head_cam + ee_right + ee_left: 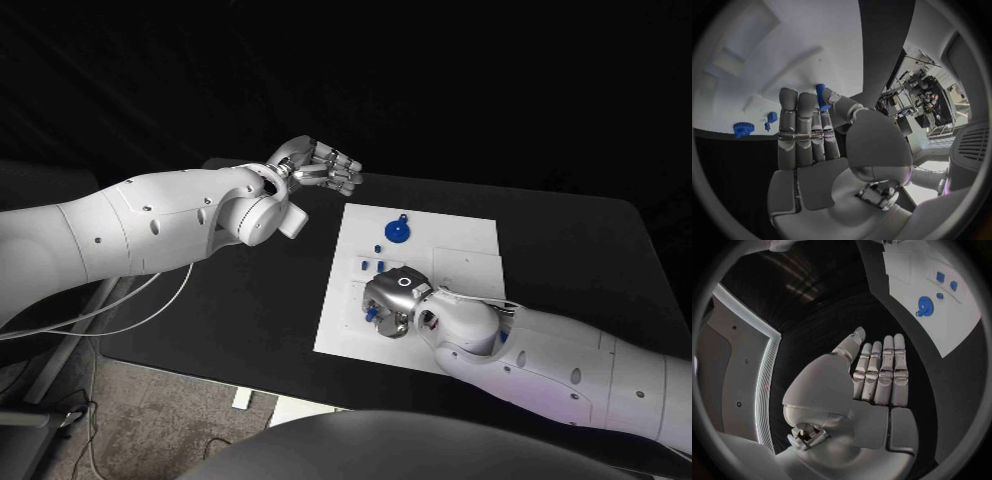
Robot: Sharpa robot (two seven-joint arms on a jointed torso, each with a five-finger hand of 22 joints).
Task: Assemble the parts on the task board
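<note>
The white task board (464, 240) lies in the middle of the black table. A blue gear (400, 232) sits on its far part, with two small blue pieces (374, 266) nearer the middle. My right hand (397, 300) hovers low over the board's near left area. In the right wrist view it (807, 135) pinches a small blue peg (820, 95) between thumb and a finger, the other fingers bent. The gear (743, 129) and a small piece (772, 116) lie beyond it. My left hand (310, 165) is raised off the board's far left corner, holding nothing, fingers straight (879, 375).
The left wrist view shows the board (904, 270) with the gear (924, 305) and small blue pieces (940, 276) some way from the left hand. Shallow recesses mark the board (748, 25). Bare black table (577, 240) surrounds the board.
</note>
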